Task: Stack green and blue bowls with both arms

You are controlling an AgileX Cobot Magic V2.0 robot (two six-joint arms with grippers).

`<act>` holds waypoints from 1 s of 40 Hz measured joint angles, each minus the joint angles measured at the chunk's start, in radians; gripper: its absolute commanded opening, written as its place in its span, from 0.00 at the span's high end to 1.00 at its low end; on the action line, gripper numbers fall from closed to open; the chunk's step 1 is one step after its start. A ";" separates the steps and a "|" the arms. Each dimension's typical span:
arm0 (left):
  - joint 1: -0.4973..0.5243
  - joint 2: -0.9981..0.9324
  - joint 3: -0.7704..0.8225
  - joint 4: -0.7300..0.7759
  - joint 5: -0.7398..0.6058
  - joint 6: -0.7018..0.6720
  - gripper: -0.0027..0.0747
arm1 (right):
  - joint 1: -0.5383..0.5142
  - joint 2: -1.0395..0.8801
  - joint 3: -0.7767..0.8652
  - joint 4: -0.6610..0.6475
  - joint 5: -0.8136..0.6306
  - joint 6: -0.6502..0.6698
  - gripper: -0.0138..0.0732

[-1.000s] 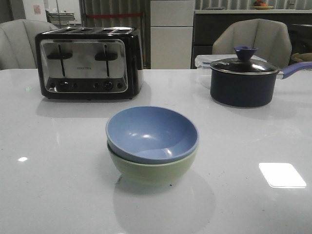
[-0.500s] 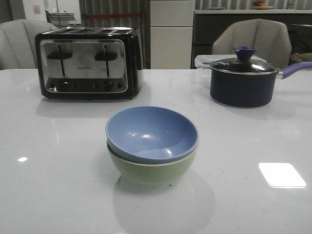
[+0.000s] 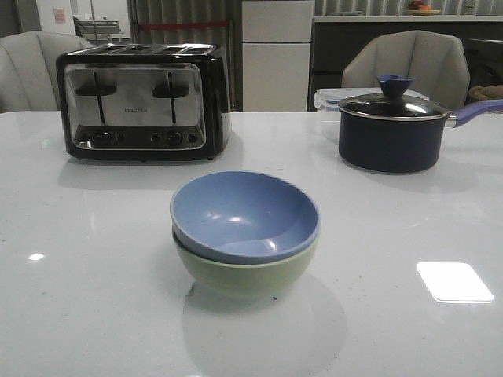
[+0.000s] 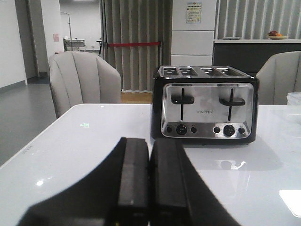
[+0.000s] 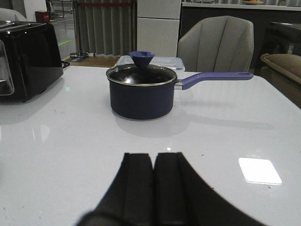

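The left gripper (image 4: 149, 188) has its two black fingers pressed flat together with nothing between them, hanging well above the white surface (image 4: 84, 155). Straight ahead of it, well apart, a chrome and black four-slot toaster (image 4: 206, 104) stands on the surface with its levers and knobs facing the gripper. Beyond the surface's far edge, off to the toaster's side, sits a grey upholstered chair (image 4: 82, 82).

The right gripper (image 5: 153, 188) is likewise closed, finger against finger, empty, well above the same surface. Ahead of it stands a dark saucepan (image 5: 142, 94) with a glass lid, a blue knob and a blue handle; the handle reaches out sideways, away from the toaster. Just behind the pan lies a clear lidded plastic container (image 5: 149, 61), and farther back another grey chair (image 5: 215, 43).

Neither wrist view shows the bowls. In the front view the blue bowl (image 3: 245, 216) sits nested inside the green bowl (image 3: 245, 271), slightly tilted, so that its rim rides higher on the toaster's side. The stack rests on the surface in the middle foreground, nearer the camera than both toaster and saucepan, with neither arm in that view.
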 measured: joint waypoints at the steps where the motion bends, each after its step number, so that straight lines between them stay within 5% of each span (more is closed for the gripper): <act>1: 0.000 0.000 0.000 0.000 0.000 0.000 0.85 | 0.000 0.000 0.000 0.000 0.000 0.000 0.77; 20: 0.000 0.000 0.000 -0.002 0.000 0.000 0.85 | 0.000 -0.002 0.001 -0.031 -0.140 0.000 0.77; 40: 0.000 0.000 0.000 -0.002 0.000 0.000 0.85 | 0.000 -0.002 0.001 -0.090 -0.136 0.065 0.77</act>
